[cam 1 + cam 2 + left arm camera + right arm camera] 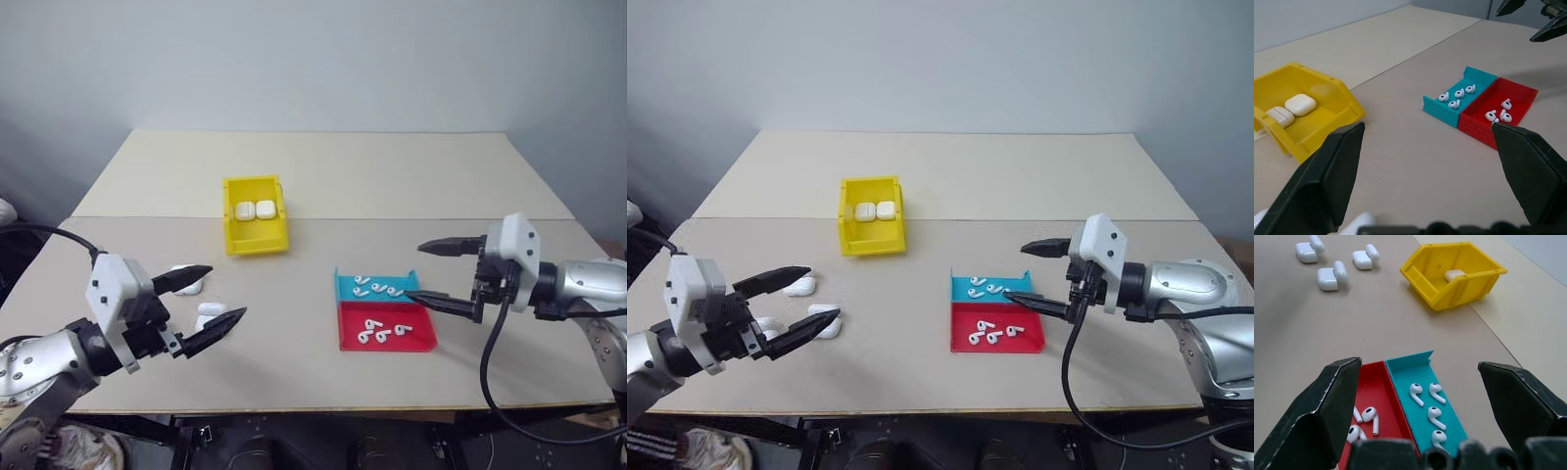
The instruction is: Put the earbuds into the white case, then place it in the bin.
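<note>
Several white earbuds (377, 287) lie in a teal tray (345, 285), and several more (378, 334) in the red tray (416, 338) joined to it. My right gripper (413, 271) hangs open just right of the trays, fingertips pointing at them, holding nothing. On the table's left lie three white cases with their lids flipped open (1332, 276). My left gripper (227, 292) is open and empty above two of them (208, 314). The yellow bin (257, 241) stands behind, between the arms, with two closed white cases (255, 210) inside.
The table is made of two beige panels with a seam (392, 218) running across under the bin. Its front edge (323, 406) lies close below the trays. Bare tabletop separates the open cases from the trays.
</note>
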